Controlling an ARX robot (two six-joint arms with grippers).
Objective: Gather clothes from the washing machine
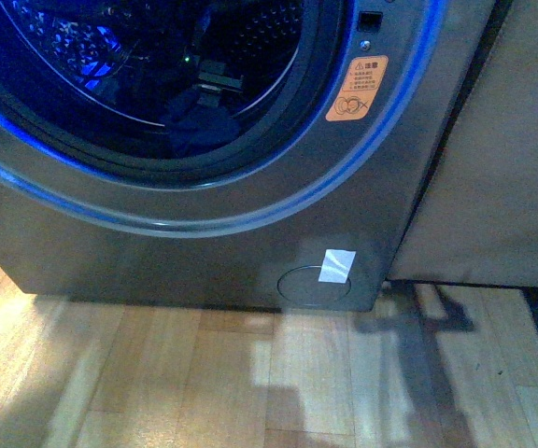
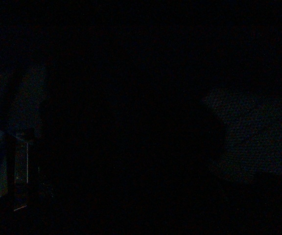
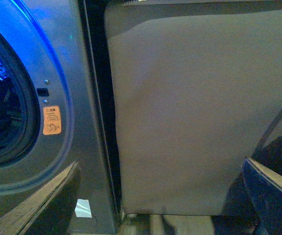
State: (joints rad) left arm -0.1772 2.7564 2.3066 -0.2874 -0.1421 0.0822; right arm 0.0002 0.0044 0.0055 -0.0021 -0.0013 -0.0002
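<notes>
Our right pincer [image 3: 160,161] spread wide, free room beside a beige panel [image 3: 204,107], our left pincer we cannot tell, dark view, clothes [image 1: 194,126] just inside the washer [image 1: 157,266] rim

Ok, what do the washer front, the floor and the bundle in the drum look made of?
Washer front: grey metal or metallic paint, smooth with a soft sheen. Floor: wood or wood-look planks, with grain and seams. Bundle: soft dark-blue fabric, by its folds, though dim.

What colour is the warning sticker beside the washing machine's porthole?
The sticker is orange with dark print; the front view shows it best.
</notes>
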